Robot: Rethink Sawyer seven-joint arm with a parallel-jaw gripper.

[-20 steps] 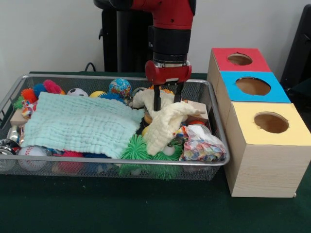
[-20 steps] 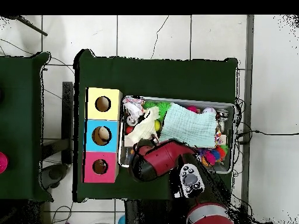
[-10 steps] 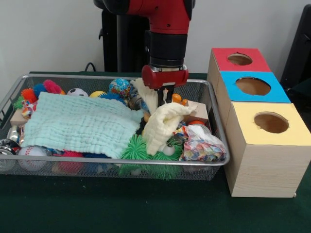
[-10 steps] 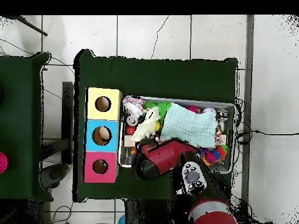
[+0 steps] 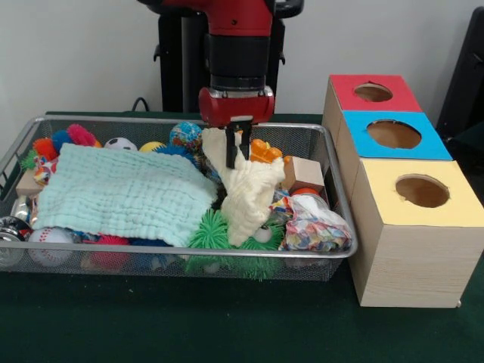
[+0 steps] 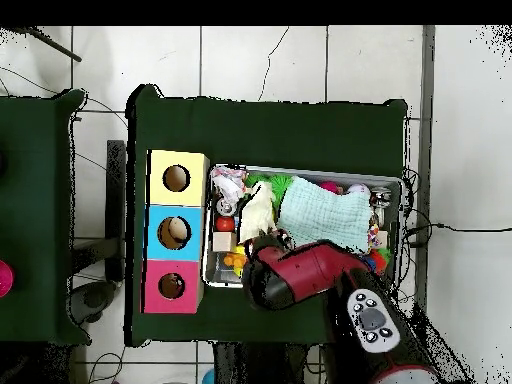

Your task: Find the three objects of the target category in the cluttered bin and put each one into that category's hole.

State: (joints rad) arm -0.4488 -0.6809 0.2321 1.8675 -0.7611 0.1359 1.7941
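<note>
The red and black arm is reaching straight down at upper centre, its gripper (image 5: 238, 151) pinching the pale yellow crinkled cloth (image 5: 243, 189), which is hanging into the wire mesh bin (image 5: 339, 198). An orange toy (image 5: 264, 151) is lying just right of the cloth.

We face the bin (image 5: 333, 189) from above at a slant; overhead looks straight down from high (both share bin and boxes (image 6: 176, 231)).
</note>
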